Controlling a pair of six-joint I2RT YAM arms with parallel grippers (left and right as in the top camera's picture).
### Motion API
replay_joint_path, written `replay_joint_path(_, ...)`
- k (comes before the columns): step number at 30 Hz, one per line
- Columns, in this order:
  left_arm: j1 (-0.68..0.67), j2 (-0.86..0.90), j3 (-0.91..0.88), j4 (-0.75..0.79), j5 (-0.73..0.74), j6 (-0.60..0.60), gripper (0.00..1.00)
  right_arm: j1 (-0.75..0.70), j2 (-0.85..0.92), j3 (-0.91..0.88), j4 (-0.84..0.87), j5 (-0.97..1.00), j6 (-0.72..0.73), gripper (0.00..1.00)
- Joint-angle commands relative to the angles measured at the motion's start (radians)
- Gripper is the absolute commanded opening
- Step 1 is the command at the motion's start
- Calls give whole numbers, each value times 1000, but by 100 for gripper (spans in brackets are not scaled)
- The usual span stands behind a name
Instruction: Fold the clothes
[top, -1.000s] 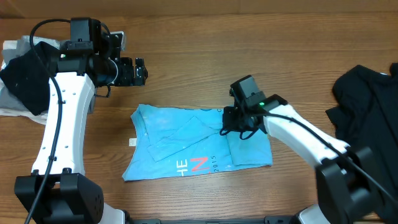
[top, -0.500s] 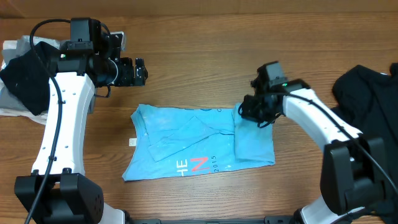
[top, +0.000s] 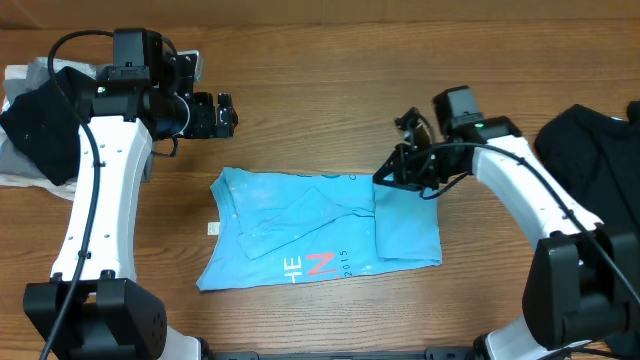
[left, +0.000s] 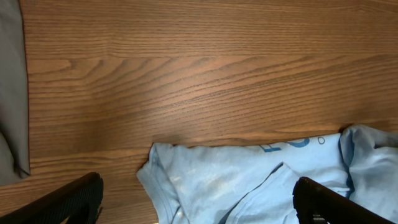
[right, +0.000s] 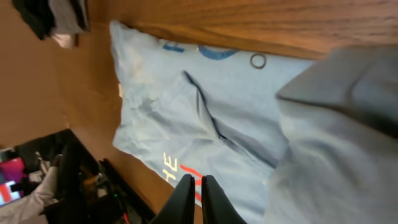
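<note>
Garment in hand: a light blue short-sleeved T-shirt (top: 310, 230) lies flat near the middle of the surface. Its right portion is doubled over itself in a neat panel. Coral-red and white lettering (top: 320, 264) shows along the near hem.
Why it lies so: the doubled right side and the flat sleeve crease suggest a fold partly made. The left side is not yet turned in.
Right fingers (right: 186, 190): pressed almost together, with no cloth visible between them. They hang well above the T-shirt's far edge, at the inner end of the doubled panel, probably so that the new fold is left flat.
Left fingers (top: 222, 112): spread wide, holding nothing. They are parked beyond the T-shirt's far left corner, apart from the cloth and well placed to take that side next.
Waiting garment: a large crumpled black garment (top: 590, 150) is bunched at the right edge, well apart from the T-shirt.
Other cloth: a dark bundle on pale grey fabric (top: 30, 130) sits at the far left, behind the left arm.
Small item: a white tag-like scrap (top: 213, 228) lies just beside the T-shirt's left edge. I cannot tell what it is.
Surface: brown wood-grain board (top: 320, 60), matte and evenly lit.
Room: little shows, only dim, indistinct clutter past the surface's edge in the right wrist view.
</note>
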Motion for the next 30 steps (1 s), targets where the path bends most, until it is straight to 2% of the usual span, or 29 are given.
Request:
replay_joint_path(1,-2,9,-8,4,-2,19,100,-72,21,-6,-8,-79,-85,8)
replay_joint_path(8,-2,9,-8,11,-2,19,100,-133,130,-67,-6,-270,-264,7)
replay_joint_path(13,-2,9,-8,11,5,15,100,-126,232,-80,49,-297,-263,7)
replay_joint_path(18,-2,9,-8,11,5,14,100,-122,348,-80,109,-438,-263,9)
replay_joint_path(21,-2,9,-8,11,5,14,100,-113,378,-80,114,-440,-254,9)
replay_joint_path(23,-2,9,-8,11,5,14,100,-106,379,-80,121,-428,-243,13)
replay_joint_path(30,-2,9,-8,11,5,11,100,-62,379,-79,214,-260,-33,25)
